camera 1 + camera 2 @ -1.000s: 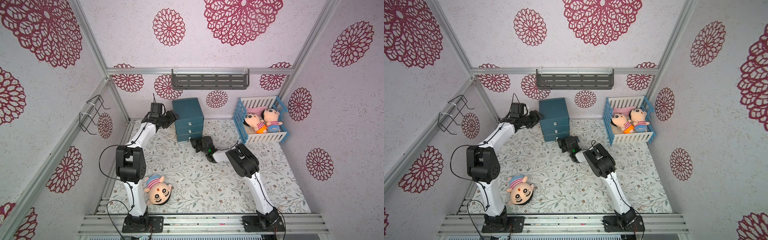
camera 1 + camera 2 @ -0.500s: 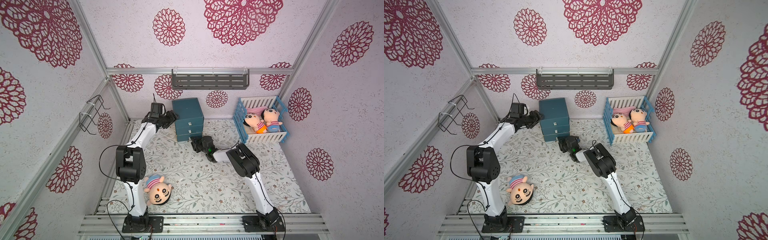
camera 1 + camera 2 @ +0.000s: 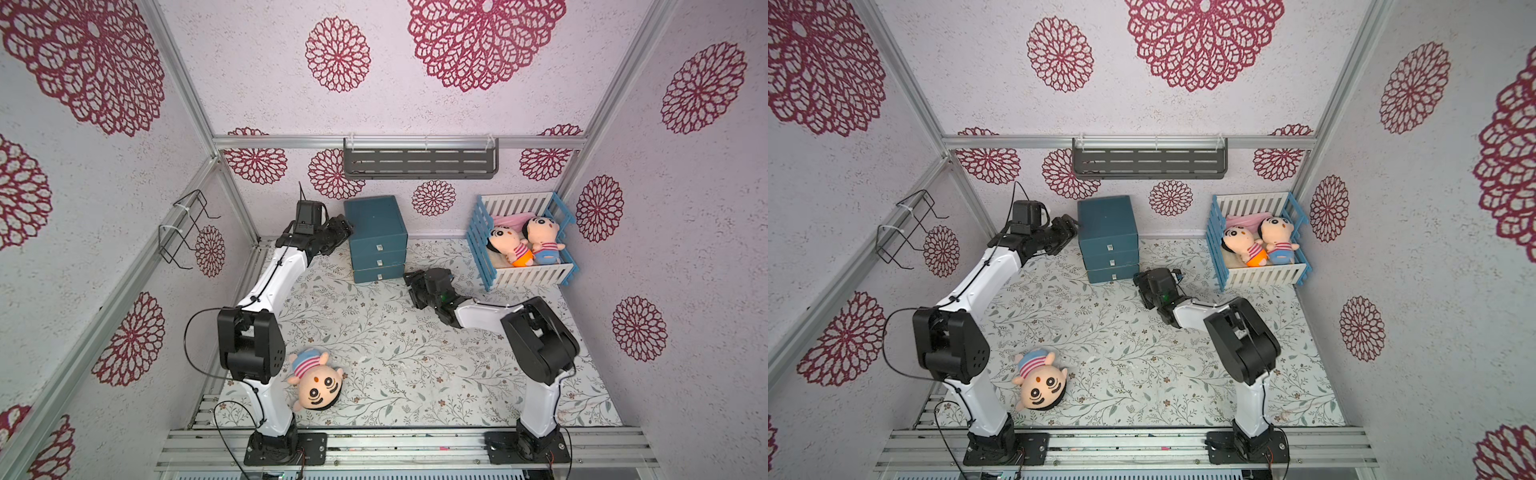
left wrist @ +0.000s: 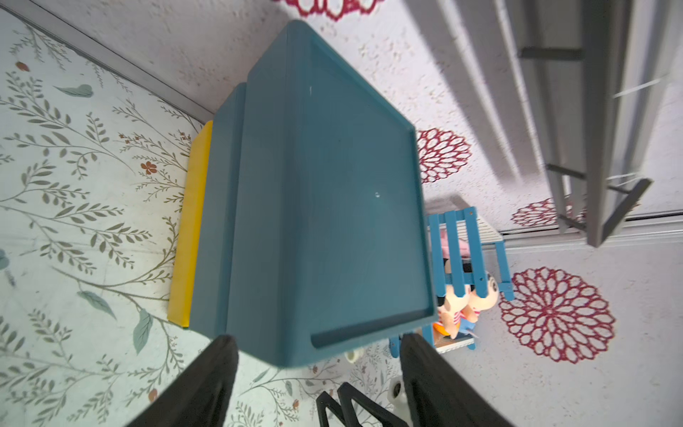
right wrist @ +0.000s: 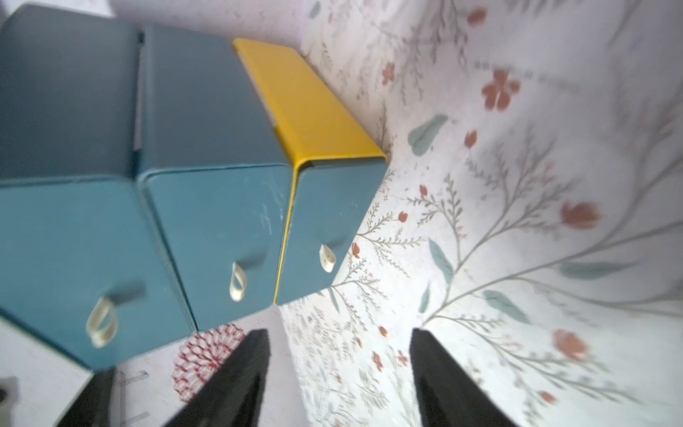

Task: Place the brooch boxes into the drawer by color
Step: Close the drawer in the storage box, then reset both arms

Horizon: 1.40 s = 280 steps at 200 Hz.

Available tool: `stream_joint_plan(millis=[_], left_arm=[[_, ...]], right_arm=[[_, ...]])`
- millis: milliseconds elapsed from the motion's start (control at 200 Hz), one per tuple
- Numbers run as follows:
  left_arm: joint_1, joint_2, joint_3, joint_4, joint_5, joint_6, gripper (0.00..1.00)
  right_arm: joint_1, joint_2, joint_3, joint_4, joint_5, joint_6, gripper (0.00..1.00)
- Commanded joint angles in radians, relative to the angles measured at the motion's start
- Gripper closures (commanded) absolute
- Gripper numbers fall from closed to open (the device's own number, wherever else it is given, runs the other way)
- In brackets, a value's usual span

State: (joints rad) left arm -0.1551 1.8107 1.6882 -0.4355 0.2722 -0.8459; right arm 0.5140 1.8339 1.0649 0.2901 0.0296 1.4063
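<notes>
The drawer (image 3: 376,239) (image 3: 1108,239) is a dark teal cabinet standing against the back wall, with all three fronts shut. The cream loop pulls (image 5: 236,281) show in the right wrist view, and a yellow sleeve (image 5: 310,107) wraps the lowest drawer. My left gripper (image 3: 345,225) (image 4: 318,338) hovers open at the cabinet's upper left edge, gripping nothing. My right gripper (image 3: 410,286) (image 5: 338,332) is open and empty, low over the mat, just right of the lowest front. No brooch boxes are in view.
A blue-and-white crib (image 3: 528,276) with two dolls stands at the back right. A doll lies on the floral mat near the left arm's base. On the back wall hangs a grey shelf (image 3: 419,164), and on the left wall a wire rack (image 3: 187,228).
My right gripper went from shut to open and drew back a little from the lowest drawer front. The left gripper's jaws spread slightly wider; that arm rose a little.
</notes>
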Motion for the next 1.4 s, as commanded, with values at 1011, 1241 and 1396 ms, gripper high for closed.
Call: stream_joint_plan(millis=[1011, 1241, 1396], left_arm=[[0.026, -0.672, -1.071, 0.283, -0.953, 0.502, 0.03], [0.14, -0.623, -1.212, 0.617, -0.825, 0.549, 0.03], [0.223, -0.603, -1.27, 0.792, -0.706, 0.591, 0.03]], right_arm=[[-0.378, -0.724, -0.911, 0.55, 0.415, -1.364, 0.01], [-0.414, -0.568, -0.945, 0.919, 0.31, -1.387, 0.01], [-0.439, -0.449, -0.977, 1.136, 0.286, -1.359, 0.01]])
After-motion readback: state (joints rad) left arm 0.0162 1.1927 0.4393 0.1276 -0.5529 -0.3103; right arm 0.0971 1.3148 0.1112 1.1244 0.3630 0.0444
